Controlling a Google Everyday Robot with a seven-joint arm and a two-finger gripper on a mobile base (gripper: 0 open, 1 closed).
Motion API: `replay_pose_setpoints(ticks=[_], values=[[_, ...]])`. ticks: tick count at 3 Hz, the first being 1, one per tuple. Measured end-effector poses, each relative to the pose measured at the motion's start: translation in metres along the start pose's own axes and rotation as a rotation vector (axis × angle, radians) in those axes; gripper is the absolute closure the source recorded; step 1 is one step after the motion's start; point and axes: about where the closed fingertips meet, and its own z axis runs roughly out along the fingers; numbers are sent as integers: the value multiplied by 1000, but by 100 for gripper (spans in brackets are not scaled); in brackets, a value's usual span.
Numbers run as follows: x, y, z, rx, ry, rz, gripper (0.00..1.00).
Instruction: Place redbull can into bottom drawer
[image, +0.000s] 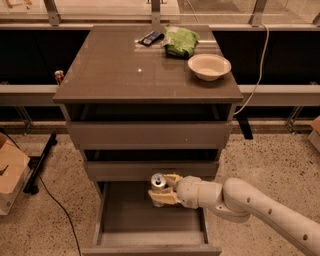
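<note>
The redbull can (158, 183) is a slim silvery can with a pull-tab top, held upright. My gripper (163, 189) is shut on the can, its cream fingers (162, 198) wrapped around the can's sides. The white arm reaches in from the lower right. The can hangs over the open bottom drawer (150, 235), above the back part of its bare grey inside, just in front of the middle drawer's front. The can's middle is hidden by the fingers.
The cabinet top (110, 70) carries a cream bowl (209, 66), a green bag (181, 41) and a dark small device (151, 38). A small red can (59, 76) stands on the ledge behind left. A cardboard box (10, 172) lies on the floor at left.
</note>
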Motion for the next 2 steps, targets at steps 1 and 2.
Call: replay_pose_setpoints(ticks=[1,2], values=[[19,-5,12,28,-12,-20,100],[52,-9,32,26,-13,-52,100]])
